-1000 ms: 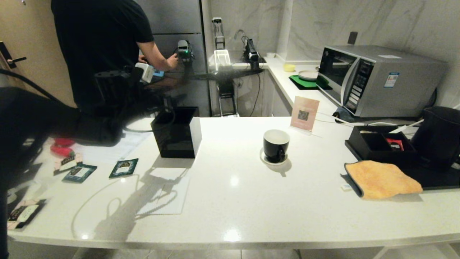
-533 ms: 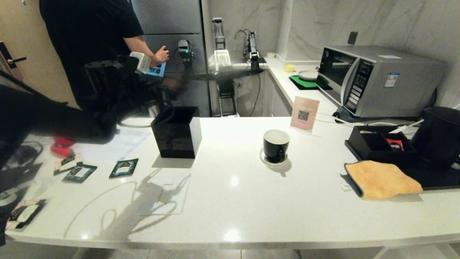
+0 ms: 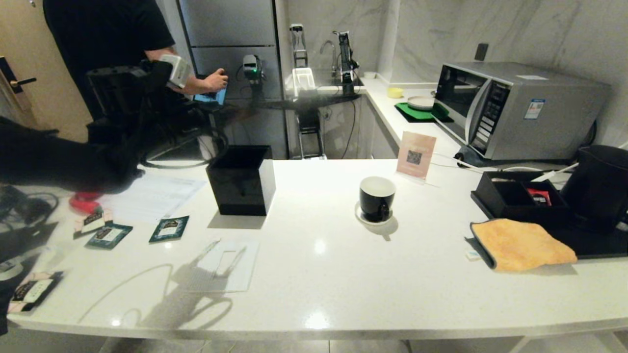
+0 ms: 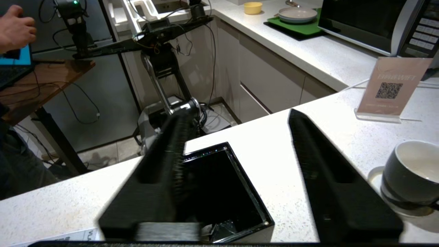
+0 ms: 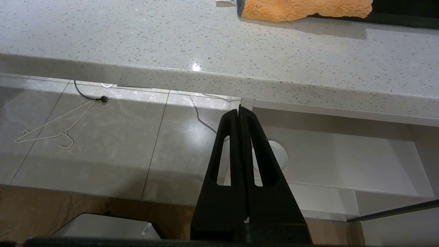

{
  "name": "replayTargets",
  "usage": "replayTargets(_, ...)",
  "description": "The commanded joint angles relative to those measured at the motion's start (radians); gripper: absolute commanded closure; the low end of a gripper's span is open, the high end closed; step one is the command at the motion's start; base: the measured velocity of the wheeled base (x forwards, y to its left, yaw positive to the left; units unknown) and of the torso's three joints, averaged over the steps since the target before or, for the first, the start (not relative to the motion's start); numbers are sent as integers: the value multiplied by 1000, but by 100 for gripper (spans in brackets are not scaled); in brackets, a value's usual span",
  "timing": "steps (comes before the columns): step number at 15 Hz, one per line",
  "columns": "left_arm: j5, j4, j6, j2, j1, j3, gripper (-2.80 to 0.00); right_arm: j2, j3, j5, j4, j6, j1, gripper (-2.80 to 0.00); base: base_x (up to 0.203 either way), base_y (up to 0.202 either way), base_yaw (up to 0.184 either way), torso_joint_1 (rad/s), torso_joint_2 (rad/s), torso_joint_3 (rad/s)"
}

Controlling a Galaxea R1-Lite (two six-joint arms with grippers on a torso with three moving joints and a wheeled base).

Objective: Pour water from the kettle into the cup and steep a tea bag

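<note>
The cup point(image 3: 377, 197), glossy black with a white inside, stands on its small white saucer mid-counter and also shows in the left wrist view point(image 4: 408, 175). The matte black kettle point(image 3: 601, 186) stands at the far right. Teal tea bag packets point(image 3: 169, 228) lie flat at the left. My left arm point(image 3: 122, 113) is raised over the counter's left end. Its gripper point(image 4: 236, 113) is open and empty, high up on the near side of the open-topped black box point(image 4: 219, 192). My right gripper point(image 5: 240, 109) hangs shut and empty in front of the counter's front edge, outside the head view.
A person in a black shirt point(image 3: 103, 34) stands behind the left end. A black tray with sachets point(image 3: 520, 196) and an orange cloth point(image 3: 522, 243) lie beside the kettle. A card stand point(image 3: 415, 154) is behind the cup, and a microwave point(image 3: 515, 108) at the back right. Crumpled wrapping point(image 4: 212, 233) lies in the box.
My left arm has lifted up and back to the left, away from the black box's top. The person has shifted left. The right arm has not moved.
</note>
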Motion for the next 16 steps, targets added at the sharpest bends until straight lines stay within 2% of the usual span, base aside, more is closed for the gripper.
replayTargets(1, -1, 4, 0, -48, -11, 12, 0, 1, 0, 0, 0, 0, 0, 0, 0, 0, 0, 0, 0, 0)
replayTargets(7, -1, 90, 0, -176, -59, 110, 0, 1, 0, 1, 0, 0, 0, 0, 0, 0, 0, 0, 0, 0)
replayTargets(11, 1, 203, 2, -289, -88, 183, 0, 1, 0, 1, 0, 0, 0, 0, 0, 0, 0, 0, 0, 0)
replayTargets(16, 1, 296, 3, -432, -91, 324, 0, 0, 0, 0, 0, 1, 0, 0, 0, 0, 0, 0, 0, 0)
